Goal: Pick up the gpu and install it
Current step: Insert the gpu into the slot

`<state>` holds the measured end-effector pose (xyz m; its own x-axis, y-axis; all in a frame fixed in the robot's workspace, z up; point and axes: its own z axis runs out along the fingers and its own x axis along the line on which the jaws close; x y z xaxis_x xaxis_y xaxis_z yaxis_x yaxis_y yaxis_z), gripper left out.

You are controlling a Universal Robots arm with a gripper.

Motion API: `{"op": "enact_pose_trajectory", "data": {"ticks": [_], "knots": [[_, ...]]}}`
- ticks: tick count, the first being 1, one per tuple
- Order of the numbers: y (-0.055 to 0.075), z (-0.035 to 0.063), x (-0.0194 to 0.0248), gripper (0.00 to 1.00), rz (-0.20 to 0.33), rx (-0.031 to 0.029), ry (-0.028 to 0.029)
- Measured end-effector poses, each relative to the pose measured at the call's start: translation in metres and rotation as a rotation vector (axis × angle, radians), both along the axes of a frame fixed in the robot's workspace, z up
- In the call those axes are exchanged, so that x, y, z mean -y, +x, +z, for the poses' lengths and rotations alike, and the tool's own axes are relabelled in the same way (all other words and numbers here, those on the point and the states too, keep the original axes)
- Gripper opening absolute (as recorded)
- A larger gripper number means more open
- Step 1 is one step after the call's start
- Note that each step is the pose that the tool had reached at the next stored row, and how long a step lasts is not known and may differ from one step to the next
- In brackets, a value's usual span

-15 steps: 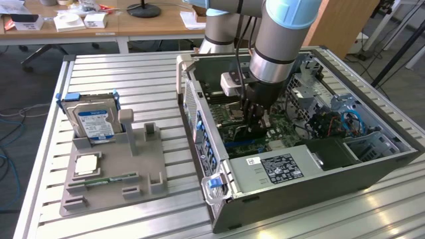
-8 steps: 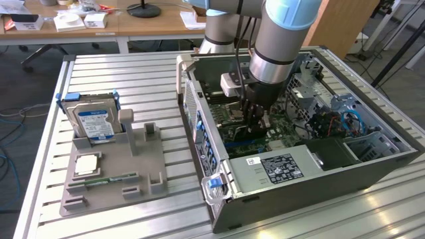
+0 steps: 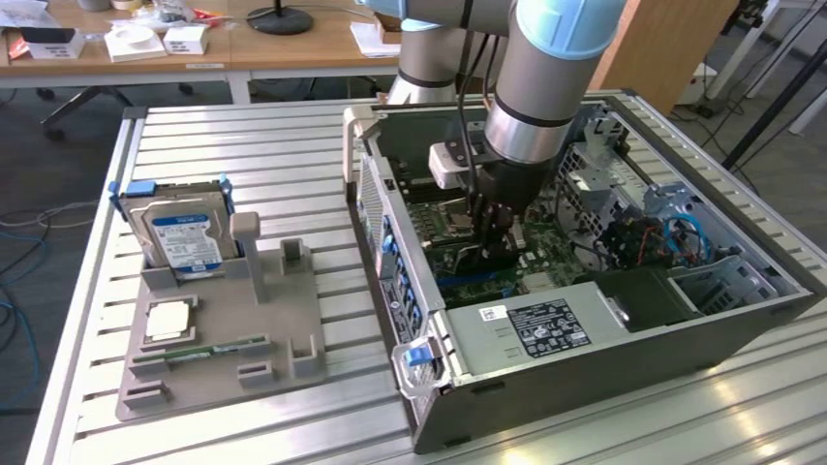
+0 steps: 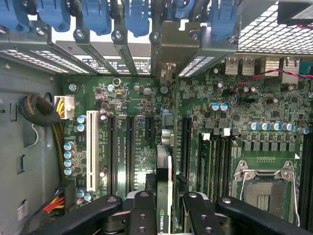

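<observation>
Exterior view, worktop [image 3: 232, 155]: a ribbed metal surface carrying an open computer case [image 3: 621, 378] towards the exterior view's right and a grey parts holder [image 3: 220, 329] towards its left.
Arm: reaches down from above into the open case, with the gripper [image 3: 494, 228] low over the motherboard [image 3: 455, 232].
Parts holder: holds a hard drive [image 3: 185, 242] with a blue-white label standing upright, a silver CPU in a recess, and a thin memory stick [image 3: 194, 351] lying near its front edge; its other slots look free.
Gpu [image 4: 164, 181]: seen edge-on in the wrist view, held upright between the gripper fingers [image 4: 142, 215] and pointing down towards the expansion slots [image 4: 129, 147].
Gripper state: closed onto the gpu, the black fingers pressing its two faces from either side.
Bracket end: the card's far end sits near the rear slot openings and the blue latches [image 4: 137, 14]; whether it is already seated I cannot tell.
Step in hand: installing, judged from the card being inside the case above the board.
Next move calls for: keeping the card edge square to one long slot, the bracket lined with its rear opening, and pressing straight down without tilt.
</observation>
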<state>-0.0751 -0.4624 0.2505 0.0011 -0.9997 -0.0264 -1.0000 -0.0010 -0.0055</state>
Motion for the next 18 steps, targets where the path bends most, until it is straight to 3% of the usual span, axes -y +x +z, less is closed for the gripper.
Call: {"op": "enact_pose_trajectory", "data": {"ticks": [18], "knots": [[-0.0005,-0.0011,0.0000,0.26,0.000,0.0000,-0.0001]]}}
